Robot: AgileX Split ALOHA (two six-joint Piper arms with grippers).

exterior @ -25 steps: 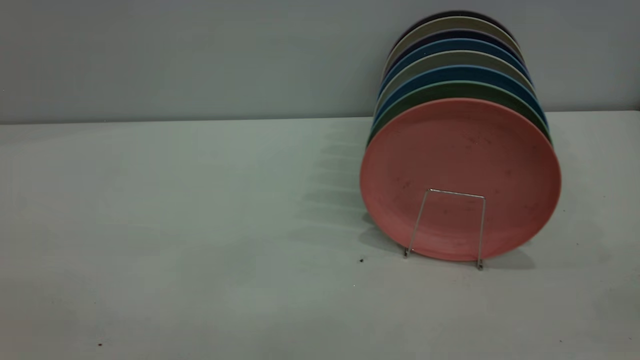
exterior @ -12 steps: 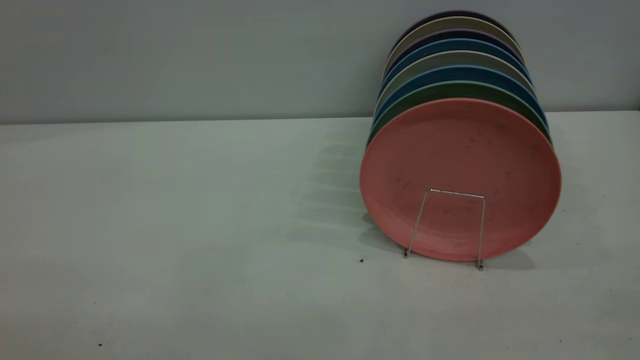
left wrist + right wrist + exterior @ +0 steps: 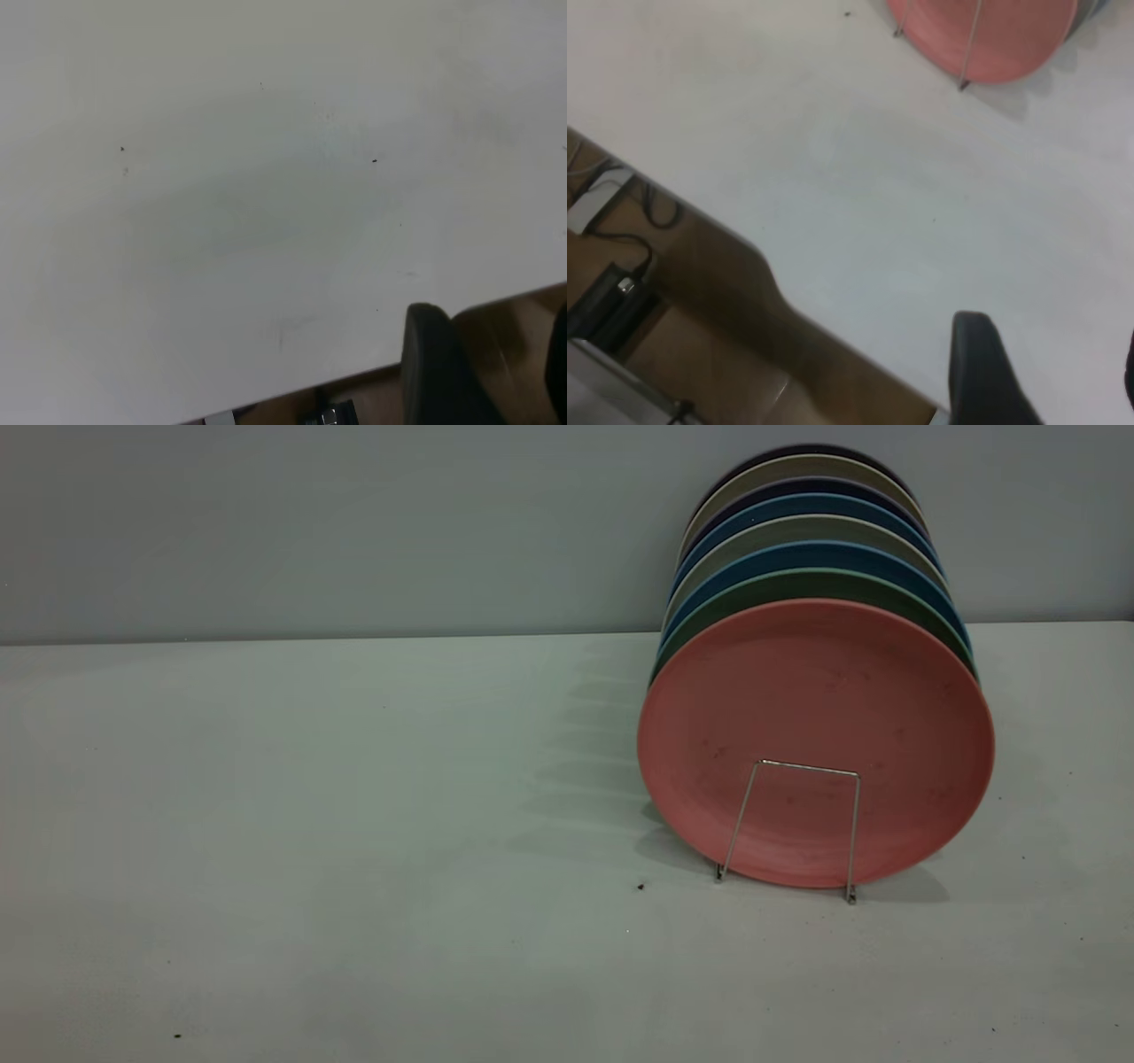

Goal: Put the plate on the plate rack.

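The right gripper (image 3: 1050, 376) hangs above the near edge of the white table (image 3: 354, 779), one dark finger (image 3: 983, 372) plainly in its wrist view and a second just showing at the frame's edge, the two set wide apart with nothing between them. Well ahead of it, across bare tabletop, the salmon-pink plate (image 3: 815, 735) stands on edge in the plate rack (image 3: 793, 828), leaning back, with the rack's front wire loop upright across its lower face and the loop's two feet on the table. In the right wrist view the plate (image 3: 983, 35) and the wire loop (image 3: 970, 44) show only in part at the frame's edge. Behind the pink plate, farther still from the gripper, a row of plates (image 3: 802, 540) stands on edge in green, blue and beige, the foremost being a green plate (image 3: 753, 598) close against its back. The left gripper (image 3: 487, 372) hangs likewise over the table's edge, one dark finger (image 3: 434, 372) in view and another barely showing, apart and empty, with only bare, speckled tabletop ahead of it. Beyond the table rises a plain grey wall (image 3: 310, 522).
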